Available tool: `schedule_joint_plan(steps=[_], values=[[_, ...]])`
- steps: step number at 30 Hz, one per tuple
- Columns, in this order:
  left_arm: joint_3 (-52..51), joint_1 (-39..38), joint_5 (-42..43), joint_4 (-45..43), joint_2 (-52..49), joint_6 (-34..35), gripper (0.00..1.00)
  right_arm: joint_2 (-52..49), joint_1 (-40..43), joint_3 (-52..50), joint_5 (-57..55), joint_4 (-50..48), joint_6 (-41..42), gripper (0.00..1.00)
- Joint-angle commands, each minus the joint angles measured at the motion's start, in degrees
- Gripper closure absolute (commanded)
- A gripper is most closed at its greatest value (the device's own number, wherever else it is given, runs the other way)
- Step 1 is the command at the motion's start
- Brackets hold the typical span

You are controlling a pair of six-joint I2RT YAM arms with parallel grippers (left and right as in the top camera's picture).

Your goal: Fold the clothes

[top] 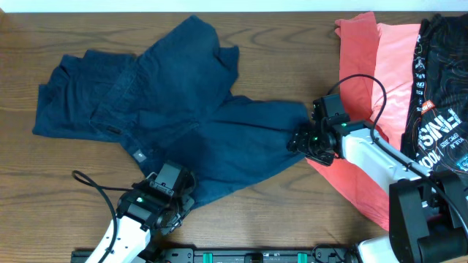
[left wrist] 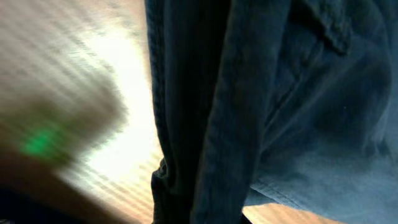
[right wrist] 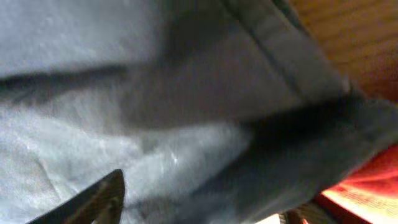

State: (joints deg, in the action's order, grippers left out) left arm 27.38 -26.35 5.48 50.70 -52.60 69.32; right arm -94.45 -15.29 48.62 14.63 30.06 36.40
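Trousers (top: pixel 183 109) lie spread; left hand (top: pixel 180 196) apparently pinches their hem, right hand (top: pixel 300 139) is still closing at a leg end.

place: robot lab bench
surface: wood-grain table (top: pixel 292 219)
rig: left arm (top: pixel 128 230) at 7 o'clock, right arm (top: pixel 376 157) at 4 o'clock, rail (top: pixel 241 256) at 6 o'clock
props: clothes (top: pixel 168 95) laid out, 10 o'clock

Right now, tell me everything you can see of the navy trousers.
The navy trousers are dark blue woven cloth, lying crumpled and unfolded on the wooden table. The waist end is bunched at the left, with pocket seams. A small white label shows near the lower edge. One leg points to the far edge, and the other runs right, ending beside the coral shirt. The left pincer meets the lower hem and the right pincer the right leg end; grip unclear.
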Motion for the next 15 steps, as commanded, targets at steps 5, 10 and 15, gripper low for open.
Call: schedule_joint_plan(steps=[5, 10, 15], values=[[1.0, 0.3, -3.8, 3.7, 0.3, -0.7, 0.94, -0.5, -1.3, -0.3, 0.4, -0.4, 0.9, 0.39], [1.6, 0.3, -5.7, 5.2, 0.5, -0.7, 0.94, -0.5, -1.3, -0.3, 3.7, 1.8, 0.9, 0.40], [2.1, 0.3, -7.1, 6.1, 1.4, -0.7, 0.94, -0.5, -1.3, -0.3, 7.6, 3.7, 0.9, 0.42]])
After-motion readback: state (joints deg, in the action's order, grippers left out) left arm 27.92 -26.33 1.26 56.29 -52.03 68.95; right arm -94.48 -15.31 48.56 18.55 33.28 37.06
